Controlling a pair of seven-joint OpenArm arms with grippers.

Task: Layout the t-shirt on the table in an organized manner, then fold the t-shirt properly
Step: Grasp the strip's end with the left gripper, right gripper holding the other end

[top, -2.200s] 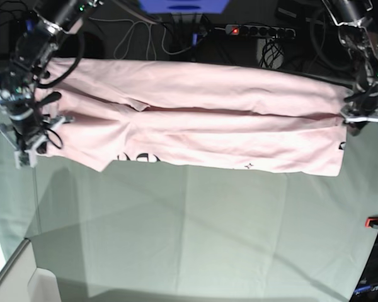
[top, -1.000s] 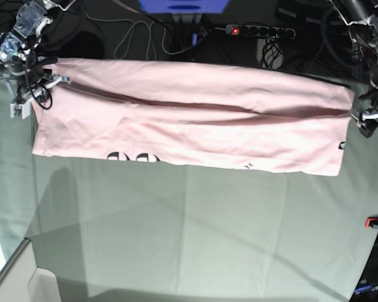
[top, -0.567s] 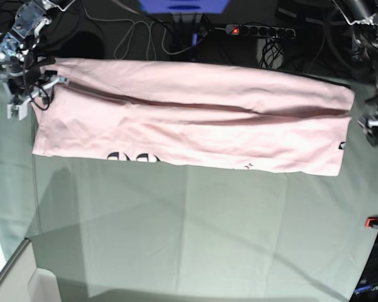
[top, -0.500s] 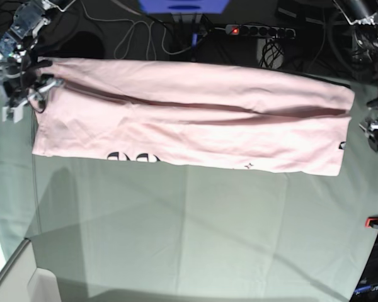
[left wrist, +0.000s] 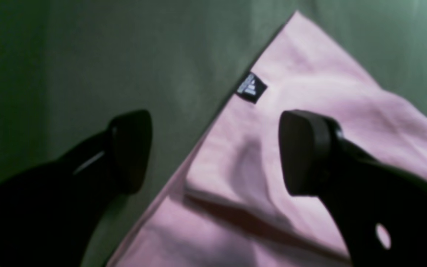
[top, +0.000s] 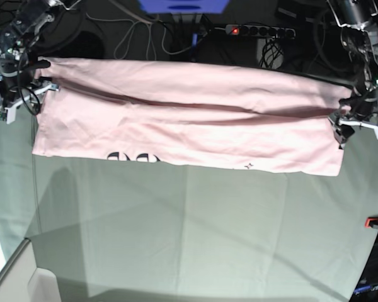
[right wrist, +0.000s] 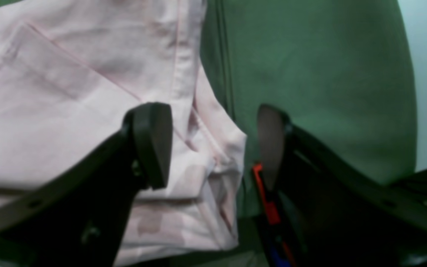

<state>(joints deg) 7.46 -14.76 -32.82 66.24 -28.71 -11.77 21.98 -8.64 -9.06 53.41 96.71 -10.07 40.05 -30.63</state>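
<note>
The pale pink t-shirt (top: 195, 119) lies as a long folded band across the far side of the table (top: 189, 233), with black lettering peeking out at its near edge. My left gripper (top: 348, 123) is open over the shirt's right end. In the left wrist view the gripper (left wrist: 215, 152) straddles the shirt (left wrist: 310, 111) edge near a small black label (left wrist: 251, 88). My right gripper (top: 22, 94) is open at the shirt's left end. In the right wrist view the gripper (right wrist: 209, 148) straddles a hemmed corner of the shirt (right wrist: 69, 92). Neither holds anything.
A power strip (top: 259, 30) and cables lie behind the table's far edge. A red clamp (top: 377, 221) sits at the right edge, and another shows red (right wrist: 263, 193) below my right gripper. A white box corner (top: 19, 280) is at the near left.
My left gripper has moved left, from off the shirt's right end back over its edge. My right gripper has shifted slightly left. The shirt has not moved.
</note>
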